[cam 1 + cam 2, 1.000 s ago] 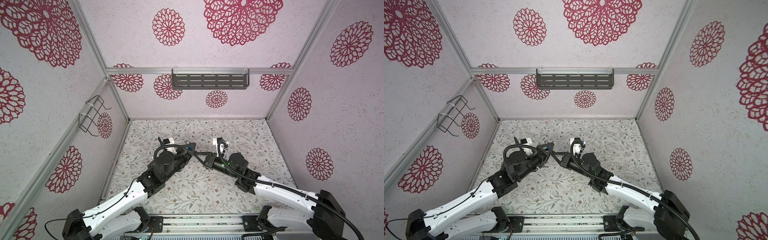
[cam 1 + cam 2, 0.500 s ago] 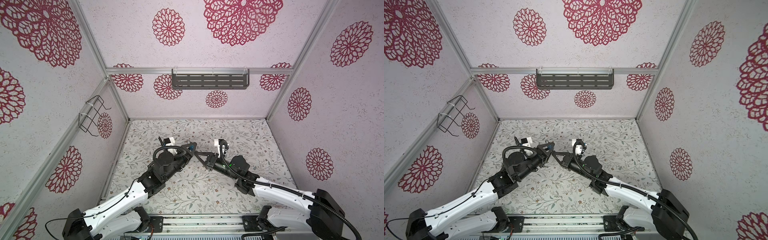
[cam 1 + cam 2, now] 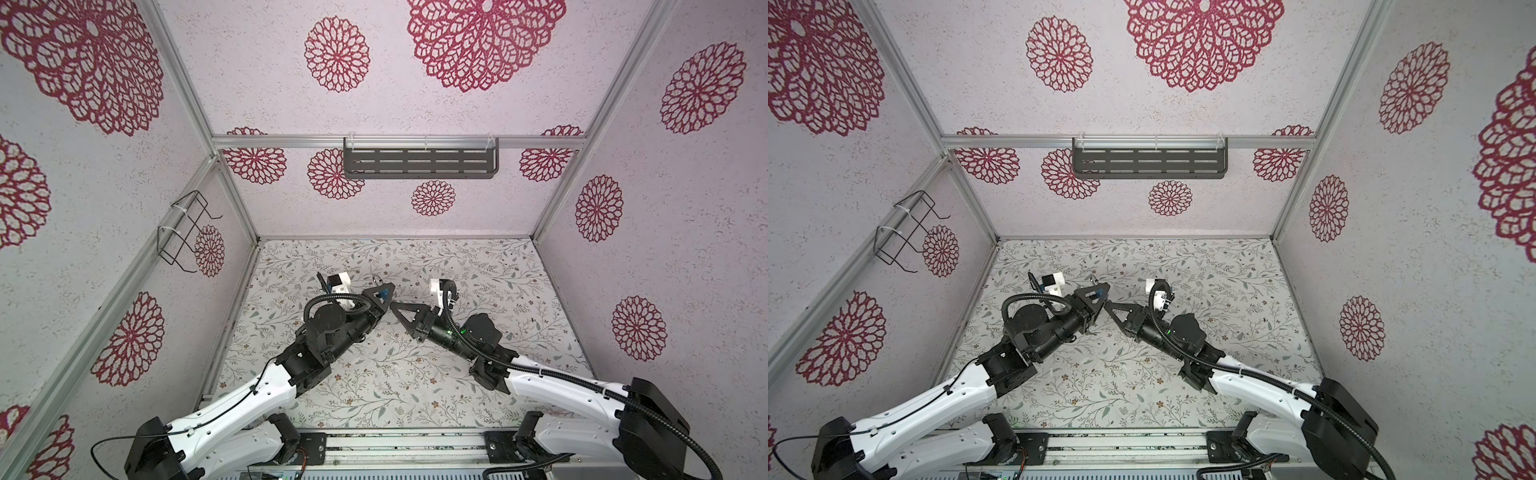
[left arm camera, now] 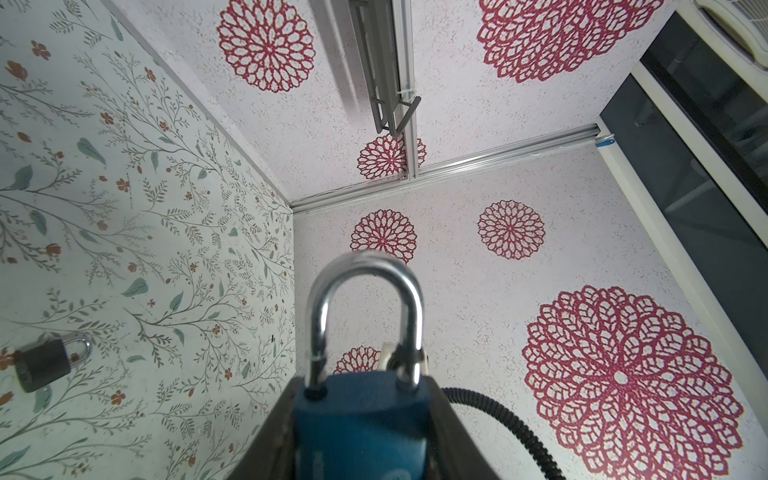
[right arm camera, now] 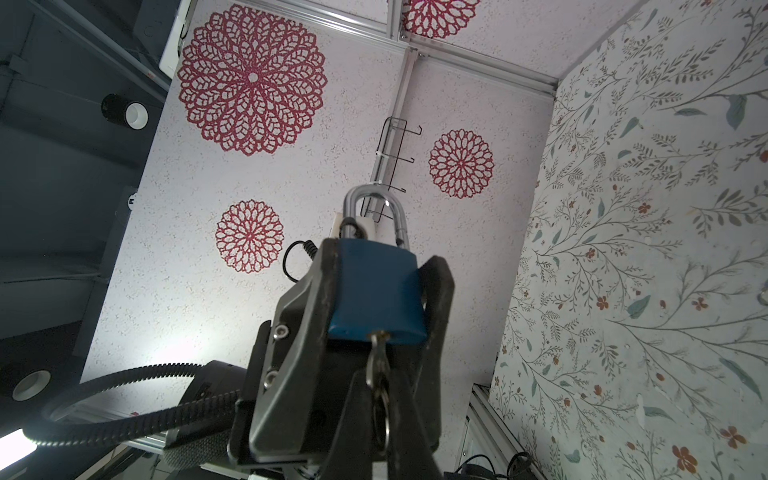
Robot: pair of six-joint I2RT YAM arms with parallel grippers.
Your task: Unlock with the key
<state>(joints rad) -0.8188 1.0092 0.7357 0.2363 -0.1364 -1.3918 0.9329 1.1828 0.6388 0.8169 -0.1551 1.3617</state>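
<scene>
Left claw (image 4: 361,419) is gripping the padlock (image 5: 376,291) and right claw (image 5: 380,409) is pinching the key (image 5: 376,357) in it; twisting crookedly could slip it.

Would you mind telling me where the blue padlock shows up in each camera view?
Top view: blue padlock below picture centre, in the left hand.
Top view: likewise, a little left of centre.
Left wrist: close foreground, shackle pointing away.
Right wrist: mid-picture, key in its keyhole.
Shared landmark: the floral tabletop, in all four.
</scene>
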